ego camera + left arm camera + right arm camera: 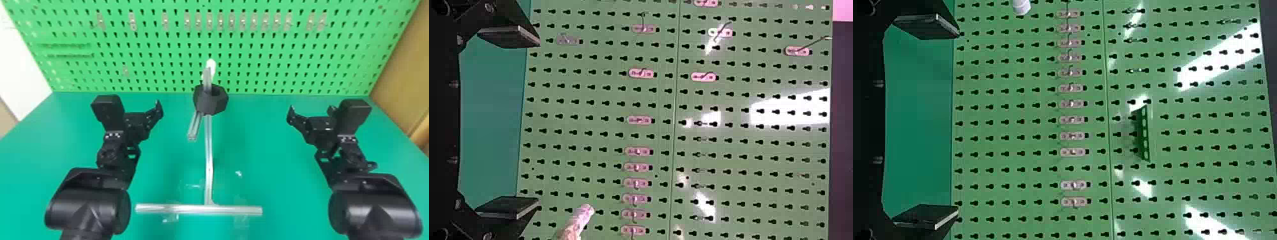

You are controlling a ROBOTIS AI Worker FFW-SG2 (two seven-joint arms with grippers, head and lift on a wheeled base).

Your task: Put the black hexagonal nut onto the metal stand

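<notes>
Nearest of all, the metal stand's crossbar (178,209) ran from side to side on the green tabletop (271,153), between the two black arms. Small clear patches (170,218) showed on the surface beside it. From roughly the middle of the crossbar, a long metal rail (208,153) led away towards the tabletop's far edge.

Farther on, the left gripper (145,124) was over the left part of the tabletop, inward from its far left corner, and the right gripper (314,126) was over the right part, inward from the far right corner. In the left wrist view, the left gripper (536,122) had its two flat fingers spread wide with nothing between them. In the right wrist view, the right gripper (958,122) had the same broad spread and was likewise empty. Both were well apart from the nut.

Between them, close to the middle of the far edge as the head view showed it, the black hexagonal nut (207,103) sat on the metal stand, around its post (207,78). A short metal bar (194,126) stuck out from below the nut, towards the near left. A white tip (210,65) rose beyond the top of the post.

Behind the far edge stood the green pegboard (271,65), with a row of small pale hook plates (165,21) across it. The right wrist view also showed a green bracket (1144,132) on it.
</notes>
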